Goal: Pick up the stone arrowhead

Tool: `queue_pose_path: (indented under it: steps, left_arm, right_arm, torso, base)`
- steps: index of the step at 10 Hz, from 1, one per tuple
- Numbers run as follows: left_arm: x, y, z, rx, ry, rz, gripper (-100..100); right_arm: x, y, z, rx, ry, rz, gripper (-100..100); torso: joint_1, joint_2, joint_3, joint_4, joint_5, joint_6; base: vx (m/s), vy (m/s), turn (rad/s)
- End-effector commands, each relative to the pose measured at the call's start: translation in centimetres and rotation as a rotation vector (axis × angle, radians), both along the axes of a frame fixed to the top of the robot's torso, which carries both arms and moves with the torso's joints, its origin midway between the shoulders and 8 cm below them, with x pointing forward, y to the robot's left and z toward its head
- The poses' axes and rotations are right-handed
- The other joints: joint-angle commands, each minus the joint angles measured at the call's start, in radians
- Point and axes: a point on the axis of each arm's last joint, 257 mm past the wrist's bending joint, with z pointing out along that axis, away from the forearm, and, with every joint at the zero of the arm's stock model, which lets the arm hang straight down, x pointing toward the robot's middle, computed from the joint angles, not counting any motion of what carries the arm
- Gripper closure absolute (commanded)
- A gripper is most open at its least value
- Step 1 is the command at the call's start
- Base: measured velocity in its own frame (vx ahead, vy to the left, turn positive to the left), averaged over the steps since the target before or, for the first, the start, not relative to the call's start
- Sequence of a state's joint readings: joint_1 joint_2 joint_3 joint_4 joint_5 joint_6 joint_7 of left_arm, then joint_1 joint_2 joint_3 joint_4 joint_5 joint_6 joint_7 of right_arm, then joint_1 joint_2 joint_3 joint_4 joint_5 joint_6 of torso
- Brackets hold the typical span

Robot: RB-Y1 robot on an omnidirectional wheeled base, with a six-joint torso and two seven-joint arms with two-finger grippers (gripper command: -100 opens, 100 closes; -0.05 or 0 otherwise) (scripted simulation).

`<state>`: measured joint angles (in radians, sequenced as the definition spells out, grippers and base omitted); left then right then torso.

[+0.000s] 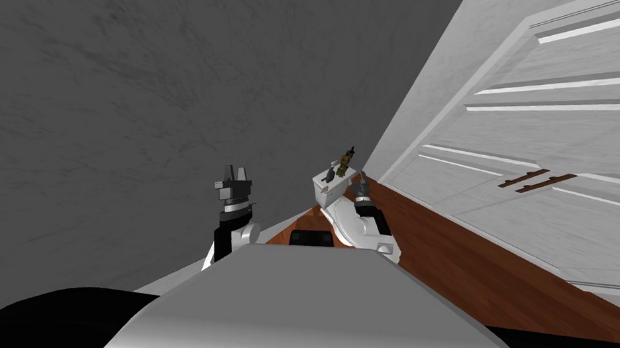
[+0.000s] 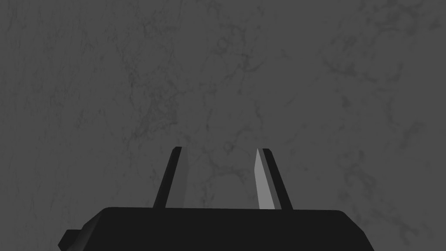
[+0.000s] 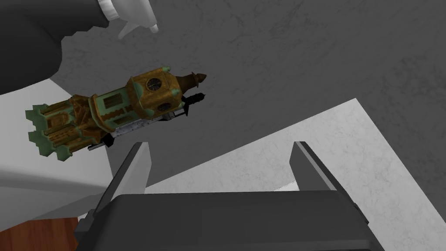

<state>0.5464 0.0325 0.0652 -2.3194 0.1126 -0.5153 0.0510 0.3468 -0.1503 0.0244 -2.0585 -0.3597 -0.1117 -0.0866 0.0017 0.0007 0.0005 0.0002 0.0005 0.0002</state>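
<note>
A small dark grey spray bottle lies on top of a white block (image 1: 324,193) against the grey wall. Beside it stands a brown and green tower-shaped ornament (image 1: 346,161). My right gripper (image 1: 362,177) hovers just off the block's right side. In the right wrist view the gripper (image 3: 222,161) is open, with nothing between its fingers (image 3: 136,167). The ornament (image 3: 113,111) lies just beyond its one finger, over the block's plain white top (image 3: 331,148). My left gripper (image 1: 234,169) is raised to the left, facing the grey wall, and stands open (image 2: 221,152).
A white panelled door (image 1: 539,137) runs along the right, with a strip of brown wooden floor (image 1: 465,253) at its foot. The dark grey wall (image 1: 133,111) stands close ahead. The dark spray bottle with a white collar (image 3: 109,8) sits past the ornament.
</note>
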Motion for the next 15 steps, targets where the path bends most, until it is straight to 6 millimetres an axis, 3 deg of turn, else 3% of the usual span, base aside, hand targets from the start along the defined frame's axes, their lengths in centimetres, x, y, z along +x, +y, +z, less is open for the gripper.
queue_pose_path:
  steps: [1,3,4,6,7,9,10,12,13,15]
  left_arm:
    - [0.0,0.0,0.0,0.000,0.000,0.000,0]
    - [0.0,0.0,0.0,0.000,0.000,0.000,0]
    - [0.0,0.0,0.0,0.000,0.000,0.000,0]
    - [0.0,0.0,0.0,0.000,0.000,0.000,0]
    - [0.0,0.0,0.0,0.000,0.000,0.000,0]
    - [0.0,0.0,0.0,0.000,0.000,0.000,0]
    - [0.0,0.0,0.0,0.000,0.000,0.000,0]
    - [0.0,0.0,0.0,0.000,0.000,0.000,0]
    - [0.0,0.0,0.0,0.000,0.000,0.000,0]
    - [0.0,0.0,0.0,0.000,0.000,0.000,0]
  right_arm:
    - [1.1,0.3,-2.0,0.046,0.058,0.024,-100]
    - [1.1,0.2,-2.0,0.085,0.057,0.031,-100]
    - [2.0,0.6,-4.0,0.121,0.115,0.053,-100]
    - [2.1,0.6,-4.0,0.162,0.116,0.061,-100]
    - [3.0,1.0,-6.1,0.195,0.179,0.085,-100]
    - [3.0,1.1,-6.1,0.242,0.177,0.094,-100]
    - [3.7,1.6,-8.2,0.275,0.240,0.117,-100]
    - [3.7,1.7,-8.2,0.326,0.240,0.129,-100]
    - [4.4,2.4,-10.3,0.357,0.305,0.152,-100]
    - [4.4,2.6,-10.3,0.413,0.304,0.165,-100]
  torso:
    - [0.000,0.000,0.000,0.000,0.000,0.000]
    - [0.002,0.000,0.000,0.000,0.000,0.000]
    - [0.000,0.000,0.000,0.000,0.000,0.000]
    - [0.002,0.000,0.000,0.000,0.000,0.000]
    - [0.000,0.000,0.000,0.000,0.000,0.000]
    - [0.002,0.001,0.000,0.000,0.000,0.000]
    - [0.000,0.000,0.000,0.000,0.000,0.000]
    - [0.002,0.000,0.000,0.000,0.000,0.000]
    - [0.000,0.000,0.000,0.000,0.000,0.000]
    - [0.002,0.000,0.000,0.000,0.000,0.000]
  base:
    - [-0.018,0.050,0.030]
    - [-0.016,0.037,0.003]
    - [-0.021,0.044,0.031]
    - [-0.017,0.042,0.003]
    - [-0.016,0.052,0.023]
    - [-0.020,0.040,0.006]
    - [-0.015,0.046,0.026]
    - [-0.017,0.041,0.005]
    - [-0.019,0.048,0.027]
    - [-0.013,0.043,0.004]
